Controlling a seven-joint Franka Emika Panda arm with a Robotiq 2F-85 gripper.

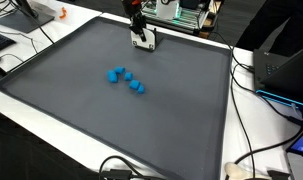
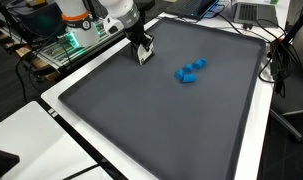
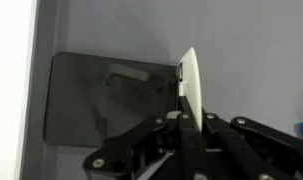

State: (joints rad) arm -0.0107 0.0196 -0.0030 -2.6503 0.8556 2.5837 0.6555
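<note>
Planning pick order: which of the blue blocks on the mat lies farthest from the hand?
The end block of the cluster, on the side away from the hand, which grips a white flat piece; the others lie closer.

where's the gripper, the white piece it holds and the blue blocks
gripper (image 2: 143, 55): exterior view, between its fingertips
white piece (image 3: 191, 80): wrist view, middle of its flat face
blue blocks (image 1: 115, 73): exterior view, on the block at the cluster's edge
</note>
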